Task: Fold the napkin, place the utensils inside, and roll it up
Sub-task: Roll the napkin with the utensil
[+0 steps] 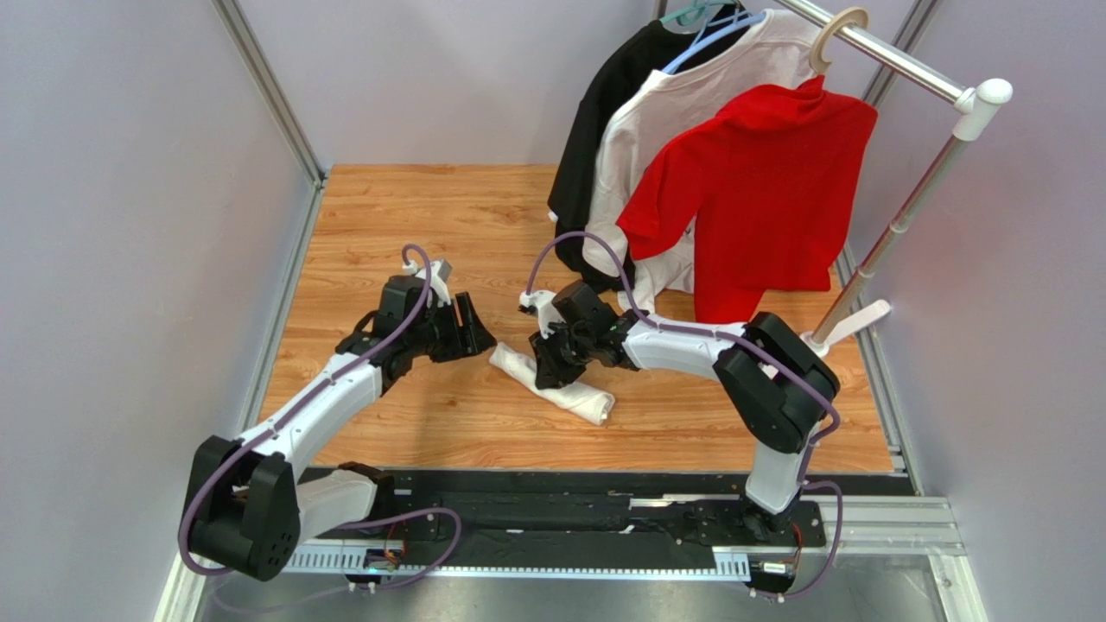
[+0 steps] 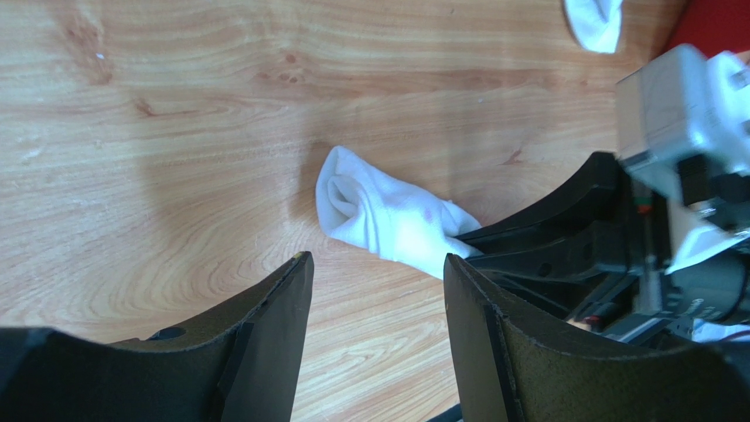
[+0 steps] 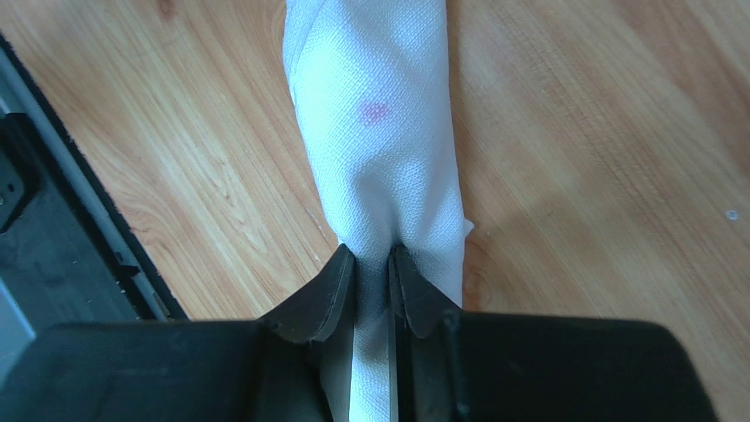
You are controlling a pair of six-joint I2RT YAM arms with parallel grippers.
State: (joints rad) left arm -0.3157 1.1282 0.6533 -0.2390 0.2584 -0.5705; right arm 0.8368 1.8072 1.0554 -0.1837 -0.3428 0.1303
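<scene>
The napkin [image 1: 580,397] lies on the wooden table as a tight white roll, running diagonally from upper left to lower right. My right gripper [image 1: 551,362] is shut on the middle of the roll; in the right wrist view its fingers [image 3: 371,256] pinch the cloth [image 3: 374,132]. My left gripper [image 1: 478,332] hangs open just left of the roll's upper end, touching nothing. In the left wrist view the roll's end [image 2: 378,214] shows beyond the spread fingers [image 2: 377,259]. The utensils are hidden.
A clothes rail [image 1: 896,58] at the back right carries a black, a white and a red shirt [image 1: 766,175], hanging close behind the right arm. The black mounting rail [image 1: 584,512] runs along the near edge. Grey walls stand on both sides.
</scene>
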